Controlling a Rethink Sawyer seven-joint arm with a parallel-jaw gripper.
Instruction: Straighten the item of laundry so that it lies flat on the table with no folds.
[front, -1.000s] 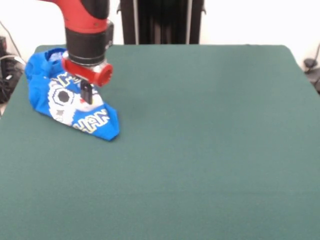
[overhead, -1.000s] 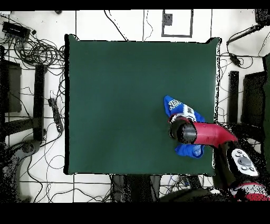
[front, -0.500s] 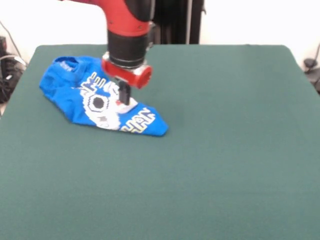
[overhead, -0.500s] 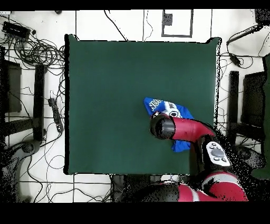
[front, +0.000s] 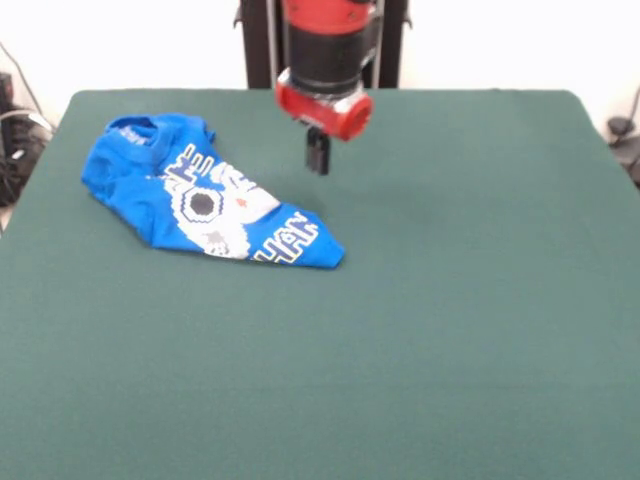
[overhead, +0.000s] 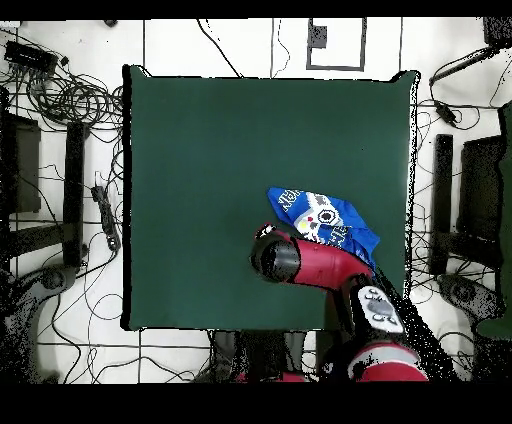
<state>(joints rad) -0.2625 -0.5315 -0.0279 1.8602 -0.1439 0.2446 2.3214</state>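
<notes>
The item of laundry (front: 200, 205), a bright blue T-shirt with its white print facing up, lies bunched and folded on the table (front: 450, 320) at the left. Its collar end points far left and a narrow tip points toward the middle. My gripper (front: 318, 158) hangs above the green surface, just right of the shirt and clear of it, holding nothing. From overhead the shirt (overhead: 325, 222) sits near the table's (overhead: 200, 170) right edge. The red arm (overhead: 310, 265) reaches across below it, and its dark end covers the gripper.
Cables and black equipment (overhead: 60, 90) lie on the floor around the table in the overhead view. A black stand (front: 262, 45) rises behind the far edge in the front view.
The gripper dragged the shirt to the right, stretching it out. It has since let go, risen and moved further right and back. The shirt now lies still.
</notes>
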